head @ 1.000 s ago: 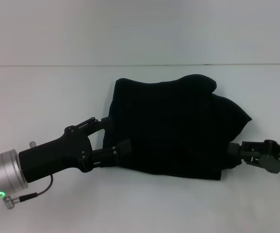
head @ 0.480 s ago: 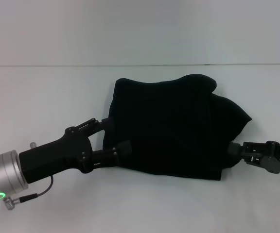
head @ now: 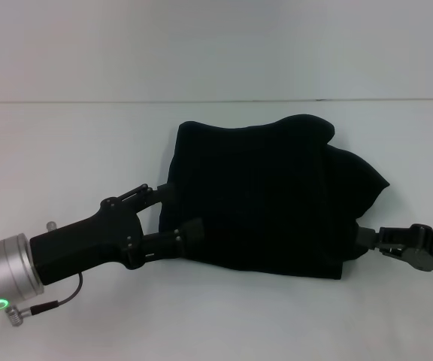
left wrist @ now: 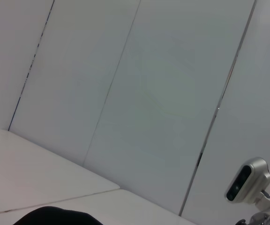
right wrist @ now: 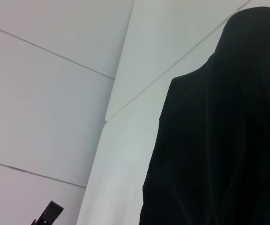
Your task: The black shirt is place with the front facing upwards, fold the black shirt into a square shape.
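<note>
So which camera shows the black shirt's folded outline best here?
The head view: the whole black shirt lies on the table, a gripper at each side. The right wrist view shows a large part of it only; the left wrist view catches a sliver.

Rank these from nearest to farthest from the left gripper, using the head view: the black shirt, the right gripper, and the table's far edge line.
1. The black shirt: its left edge lies right at the left gripper.
2. The table's far edge line: beyond the gripper, at the back.
3. The right gripper: across the shirt, at its right edge.
</note>
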You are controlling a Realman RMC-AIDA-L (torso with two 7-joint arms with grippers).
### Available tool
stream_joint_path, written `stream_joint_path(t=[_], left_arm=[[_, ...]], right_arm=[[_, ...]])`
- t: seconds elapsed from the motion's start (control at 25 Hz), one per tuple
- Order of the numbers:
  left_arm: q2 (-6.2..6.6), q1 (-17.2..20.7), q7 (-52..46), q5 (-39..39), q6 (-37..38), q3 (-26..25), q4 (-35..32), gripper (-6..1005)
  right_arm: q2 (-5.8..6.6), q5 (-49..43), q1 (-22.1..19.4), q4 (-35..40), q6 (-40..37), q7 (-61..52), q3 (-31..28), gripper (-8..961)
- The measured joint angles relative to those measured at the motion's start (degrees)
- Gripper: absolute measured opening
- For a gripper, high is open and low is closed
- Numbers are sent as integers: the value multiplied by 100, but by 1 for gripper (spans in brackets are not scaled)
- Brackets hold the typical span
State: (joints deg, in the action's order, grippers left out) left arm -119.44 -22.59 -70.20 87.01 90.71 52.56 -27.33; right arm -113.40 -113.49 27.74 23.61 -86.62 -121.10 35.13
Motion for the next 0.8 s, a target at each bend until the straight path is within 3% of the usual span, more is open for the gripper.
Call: stream_joint_path(t=[0.24, 0.8], left_arm=[[0, 8, -2, 2, -12, 0, 0, 937], [-1, 9, -3, -18, -50, 0, 16, 937]], right_arm=[[-9, 20, -16, 23, -249, 437, -20, 125], [-11, 12, -331, -5, -579, 1744, -248, 137]])
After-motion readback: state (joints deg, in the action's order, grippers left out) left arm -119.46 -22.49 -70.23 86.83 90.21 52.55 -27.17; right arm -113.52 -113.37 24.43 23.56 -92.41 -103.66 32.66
